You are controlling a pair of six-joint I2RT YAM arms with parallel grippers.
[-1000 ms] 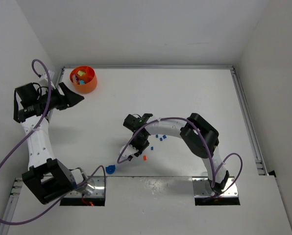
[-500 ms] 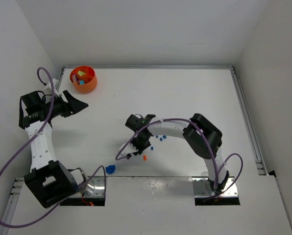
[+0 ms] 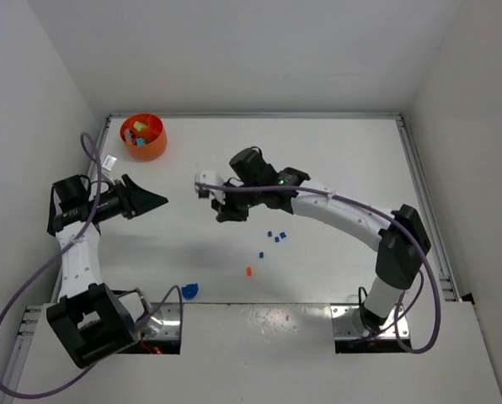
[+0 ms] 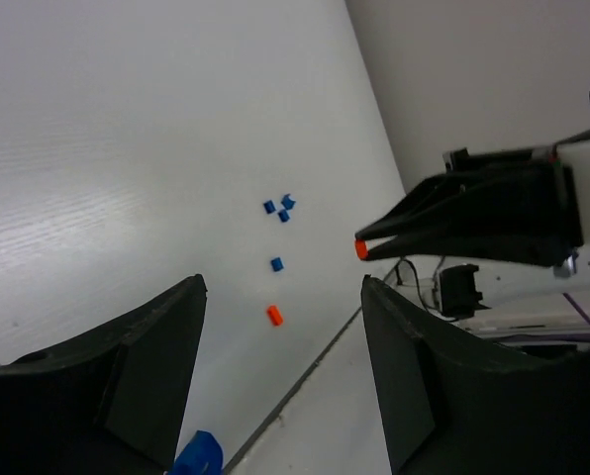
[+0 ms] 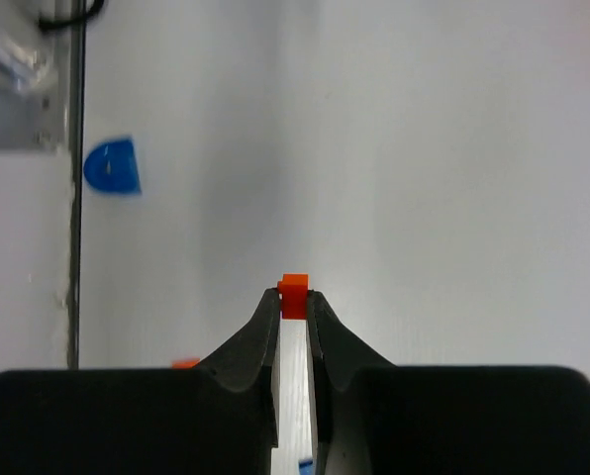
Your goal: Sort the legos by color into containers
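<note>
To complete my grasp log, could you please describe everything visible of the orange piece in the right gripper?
The orange lego piece is a small, blocky bit of bright plastic. It is pinched at the very tip of the right gripper, with its end poking out beyond the dark fingers. It appears to be held above the white table. Its studs cannot be made out.

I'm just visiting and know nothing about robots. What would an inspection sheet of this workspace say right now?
Surface: white table.
Job's things: orange bowl at the far left corner with pieces inside; small blue legos, one orange lego and a rounded blue piece lie loose.
Clutter: nothing seen.
Grippers: right gripper shut on an orange piece, held above the table; left gripper open, holding nothing.
Cables: purple cables loop along both arms.
Surroundings: white walls; metal rail along the table's right edge.
</note>
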